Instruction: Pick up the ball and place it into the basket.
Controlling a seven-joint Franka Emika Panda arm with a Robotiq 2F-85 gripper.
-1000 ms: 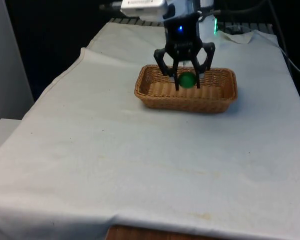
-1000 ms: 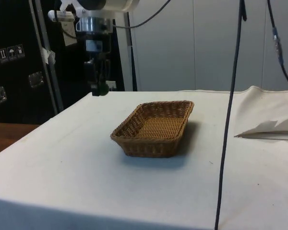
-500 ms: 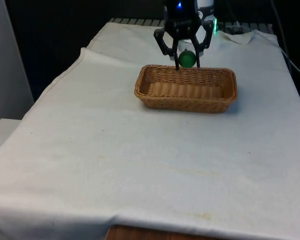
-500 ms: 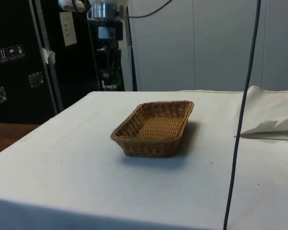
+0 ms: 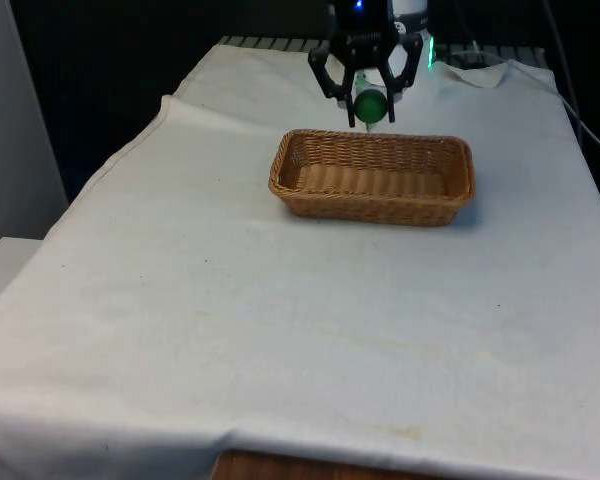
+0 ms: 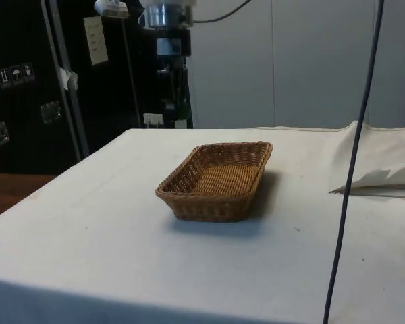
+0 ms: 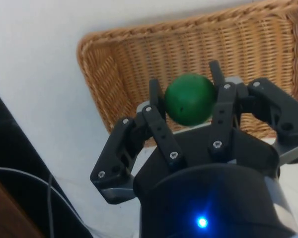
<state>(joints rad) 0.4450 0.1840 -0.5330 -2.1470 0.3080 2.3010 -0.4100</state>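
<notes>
The green ball [image 5: 369, 104] sits pinched between the two black fingers [image 7: 157, 97] of the hand [image 5: 368, 103], which press on it from opposite sides; in the wrist view the ball [image 7: 189, 99] bulges out between the finger tips, so the hand [image 7: 188, 99] is closed only as far as the ball's width allows. The ball is off the desk and held in the air. In the front view it hangs above the far rim of the wicker basket [image 5: 372, 176], slightly toward the front view's left of the basket's middle, and touches nothing but the fingers. In the wrist view the basket [image 7: 139, 59] lies below the ball, its woven floor and one short end wall showing, with white cloth past that end.

In the side view the hand [image 6: 180, 108] shows dark against the cabinets, above and behind the basket [image 6: 216, 179]; the ball is hard to make out there.

The basket is rectangular, shallow, tan, and sits flat on the desk [image 5: 280, 300], toward its far end. The desk's white cloth is lightly creased, with a folded-up ridge [image 6: 378, 177] of cloth in the side view well apart from the basket.
</notes>
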